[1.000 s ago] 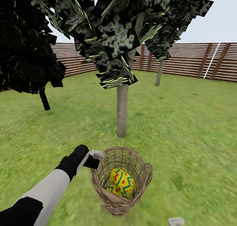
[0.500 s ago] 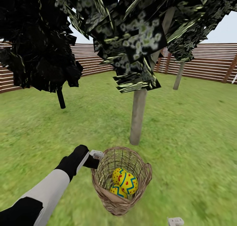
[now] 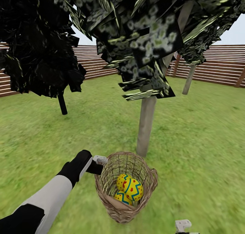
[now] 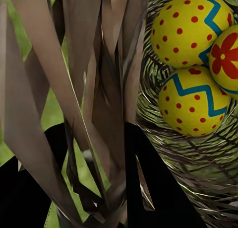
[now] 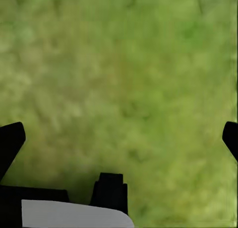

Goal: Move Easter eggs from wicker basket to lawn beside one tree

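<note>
The brown wicker basket [image 3: 149, 180] hangs just in front of me, with my left gripper [image 3: 99, 161] shut on its rim at the left side. Yellow Easter eggs [image 3: 130, 189] with blue zigzags and red dots lie inside it. In the left wrist view, three eggs [image 4: 192, 102] rest against the weave, and the dark fingers [image 4: 158, 188] clamp wicker strands of the basket [image 4: 99, 64]. A tree [image 3: 146, 125] with a pale trunk stands on the lawn [image 3: 204, 132] right behind the basket. My right gripper [image 5: 121, 138] hangs open over bare grass, low at the right [image 3: 183, 224].
A thin black-trunked tree [image 3: 62, 104] stands at the left, and another pale trunk [image 3: 189, 80] is far back right. A brown slat fence [image 3: 217, 65] closes the garden behind. Dark foliage [image 3: 136, 33] hangs overhead.
The whole view has shifted: the pale tree trunk is now nearer and further right in the picture. Basket and left arm keep their place in the view. The eggs have shifted slightly.
</note>
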Controlling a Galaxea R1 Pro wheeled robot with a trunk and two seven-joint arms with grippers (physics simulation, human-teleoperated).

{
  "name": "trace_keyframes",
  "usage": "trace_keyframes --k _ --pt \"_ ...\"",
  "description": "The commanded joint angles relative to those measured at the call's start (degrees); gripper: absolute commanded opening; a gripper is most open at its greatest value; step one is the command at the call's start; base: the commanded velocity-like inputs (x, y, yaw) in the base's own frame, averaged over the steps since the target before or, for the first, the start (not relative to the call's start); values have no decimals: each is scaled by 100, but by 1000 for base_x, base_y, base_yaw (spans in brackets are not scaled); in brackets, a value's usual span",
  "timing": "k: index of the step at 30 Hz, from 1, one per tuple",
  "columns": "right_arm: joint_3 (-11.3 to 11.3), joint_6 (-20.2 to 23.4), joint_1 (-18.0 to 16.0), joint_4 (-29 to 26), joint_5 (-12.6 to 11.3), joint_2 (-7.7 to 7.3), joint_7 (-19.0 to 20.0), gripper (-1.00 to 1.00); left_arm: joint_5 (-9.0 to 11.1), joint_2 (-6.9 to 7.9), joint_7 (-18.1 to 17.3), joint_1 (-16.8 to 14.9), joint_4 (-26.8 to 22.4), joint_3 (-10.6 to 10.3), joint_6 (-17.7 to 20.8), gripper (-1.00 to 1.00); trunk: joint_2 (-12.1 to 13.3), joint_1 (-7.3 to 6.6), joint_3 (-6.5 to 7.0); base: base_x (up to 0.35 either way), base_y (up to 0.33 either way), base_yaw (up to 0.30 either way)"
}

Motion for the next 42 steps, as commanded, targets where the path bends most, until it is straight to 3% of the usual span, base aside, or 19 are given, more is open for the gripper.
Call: trace_keyframes --k 1,3,7,8,10,12,14,16,19,42 --pt "-61 39 -1 -231 46 -15 48 100 85 6 10 -7 -7 -15 27 -100 -2 3 -5 323 0 0" --pt "-117 208 -1 -792 -18 -82 49 100 82 5 10 -6 -7 -13 27 -100 -2 3 -5 267 0 0" --pt "-467 1489 -1 -2135 -236 -245 216 100 82 10 10 -5 -7 -13 27 -100 -2 3 -5 35 0 0" --pt "-655 2049 -1 -2644 -250 -475 457 100 84 10 10 -4 -7 -13 27 -100 -2 3 -5 0 0 0" --pt "-955 2371 -1 -3127 -247 -663 1038 100 77 4 10 -6 -8 -20 27 -100 -2 3 -5 0 0 0" --pt "-1274 2441 -1 -3534 -245 -792 1342 100 76 2 10 -5 -7 -29 27 -100 -2 3 -5 0 0 0" --pt "-1388 2451 -1 -3676 -253 -895 1387 100 76 2 10 -4 -7 -26 27 -100 -83 47 -41 0 0 0" --pt "-1443 2452 -1 -3867 -254 -918 1393 100 76 2 10 -7 -7 -30 27 -100 -163 91 -77 0 0 0" --pt "-1715 2442 -1 -4119 -254 -918 1400 100 76 2 10 -7 -7 -31 27 -100 -283 157 -131 0 0 0" --pt "-1724 2399 -1 -4338 -236 -887 1411 100 76 -7 10 -7 -16 -31 27 -100 -1206 662 -544 0 0 0"
